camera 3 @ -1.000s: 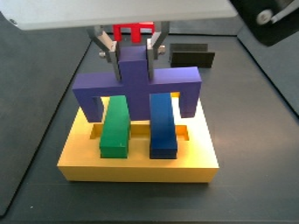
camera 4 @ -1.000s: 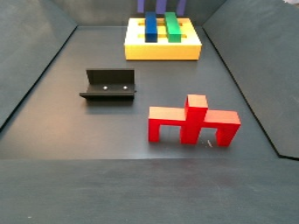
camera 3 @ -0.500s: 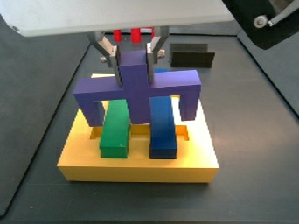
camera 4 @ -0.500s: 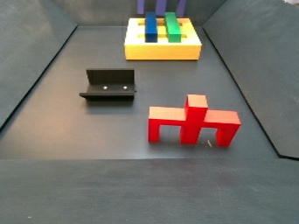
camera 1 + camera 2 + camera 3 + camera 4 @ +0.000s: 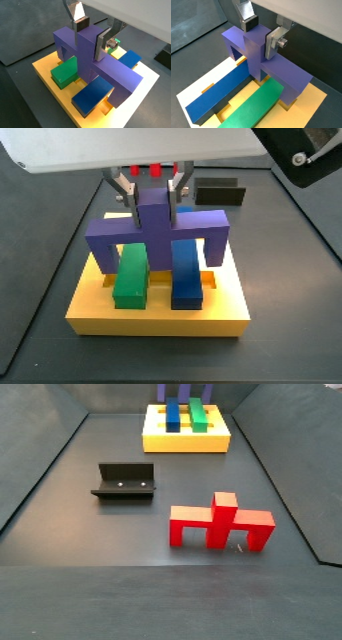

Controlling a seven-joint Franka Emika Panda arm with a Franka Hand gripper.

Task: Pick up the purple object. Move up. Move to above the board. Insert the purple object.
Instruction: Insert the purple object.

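End effector [image 5: 93, 34]: clamped on the upright stem of the purple object [image 5: 93, 62], one silver finger [image 5: 246, 14] with its dark pad on each side of the stem. You can see the grip in both wrist views and in a side view [image 5: 151, 190].
Purple object: hanging right over the board [image 5: 160, 314], crossbar level, both legs pointing down. It straddles the two long bars. Can't tell if the legs are touching the yellow yet or just above it.
Board: thick yellow slab on the dark bench [image 5: 80, 504], at the far end in a side view [image 5: 186, 440], where only the bottom of the purple piece peeks in at the top edge.
Green bar [image 5: 131, 274]: lying along the board, running under the crossbar, to the left of the blue one in a side view.
Blue bar [image 5: 185, 273]: parallel to the green one and just beside it, also passing under the crossbar.
Slots: rectangular cutouts show in the yellow top next to the bars in a wrist view [image 5: 239, 60].
Fixture [image 5: 124, 481]: dark L-shaped bracket, sitting mid-bench, well apart from the board.
Red piece [image 5: 221, 522]: same bridge kind of shape, standing on its legs near the camera side, right of the fixture.
Same fixture from the other side: on the bench behind the board, to the right of the end effector.
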